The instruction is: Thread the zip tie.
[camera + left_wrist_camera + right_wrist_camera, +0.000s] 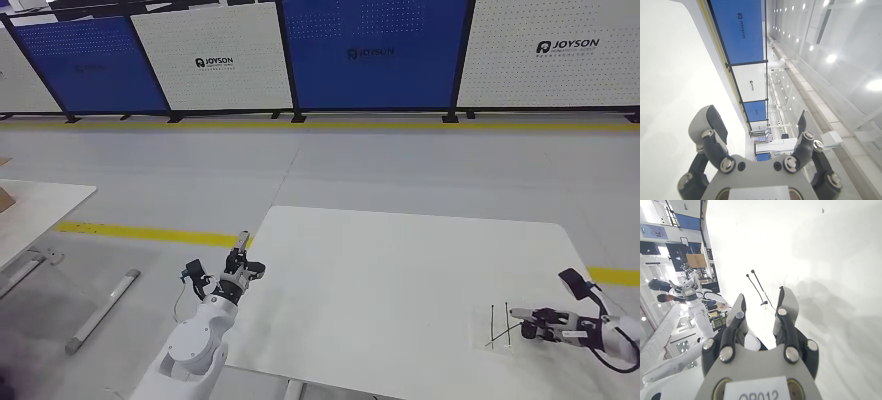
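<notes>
Several thin black zip ties point(501, 325) lie crossed on the white table point(400, 290) near its front right corner. In the right wrist view the zip ties point(757, 287) rest on the tabletop just beyond my right gripper point(762, 298), which is open with nothing between its fingers. From above, the right gripper point(515, 322) sits low at the ties' right side. My left gripper point(240, 245) stands at the table's left edge, tilted up and away from the table. The left gripper point(762, 121) is open and empty.
The white table has a rounded far-left corner point(270, 212). A second white table point(30, 215) stands on the left across a gap of grey floor. Blue and white partition panels point(370, 55) line the back behind a yellow floor stripe.
</notes>
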Controlling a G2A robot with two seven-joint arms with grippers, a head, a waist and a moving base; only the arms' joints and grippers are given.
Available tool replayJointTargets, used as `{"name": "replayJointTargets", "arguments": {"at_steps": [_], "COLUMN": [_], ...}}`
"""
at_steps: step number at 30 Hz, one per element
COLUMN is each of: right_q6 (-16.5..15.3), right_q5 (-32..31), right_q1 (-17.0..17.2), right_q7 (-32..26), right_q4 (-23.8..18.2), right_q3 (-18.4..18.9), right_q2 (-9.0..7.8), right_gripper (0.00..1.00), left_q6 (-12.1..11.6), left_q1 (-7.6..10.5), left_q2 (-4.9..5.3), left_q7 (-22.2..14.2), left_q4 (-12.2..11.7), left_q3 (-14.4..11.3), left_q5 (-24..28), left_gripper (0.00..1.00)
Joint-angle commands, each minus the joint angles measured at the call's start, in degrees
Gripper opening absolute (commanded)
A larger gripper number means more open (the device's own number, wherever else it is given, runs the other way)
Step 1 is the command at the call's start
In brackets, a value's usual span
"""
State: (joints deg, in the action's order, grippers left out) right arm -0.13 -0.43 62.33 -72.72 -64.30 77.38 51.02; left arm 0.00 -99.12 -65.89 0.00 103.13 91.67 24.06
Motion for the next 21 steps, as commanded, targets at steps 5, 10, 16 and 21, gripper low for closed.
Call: {"name": "replayJointTargets", "arguments": {"at_steps": [5,10,16,21], "right_q6": [-0.35,-0.48,-0.32,-0.48], "right_q5": [0.19,0.2,-0.09,-0.09], "right_q1": [0.09,0.05,-0.47,-0.77], "right_q7": [0.1,0.21,0.26,0.25], "right_q4": [0.25,0.42,0.76,1.11], "right_q3": [0.05,-0.14,-1.06,-1.41], "right_q2": [-0.19,-0.32,-0.29,-0.35], "right_gripper": [0.35,0.32,0.26,0.23], "left_q6": [0.0,0.0,0.0,0.0], "left_q1": [0.0,0.0,0.0,0.0], "left_q2": [0.0,0.0,0.0,0.0], "left_q7": [0.0,0.0,0.0,0.0], "left_q4": [0.0,0.0,0.0,0.0], "left_q3": [0.0,0.0,0.0,0.0], "left_q5": [0.0,0.0,0.0,0.0], "left_gripper": [1.0,1.0,1.0,1.0]}}
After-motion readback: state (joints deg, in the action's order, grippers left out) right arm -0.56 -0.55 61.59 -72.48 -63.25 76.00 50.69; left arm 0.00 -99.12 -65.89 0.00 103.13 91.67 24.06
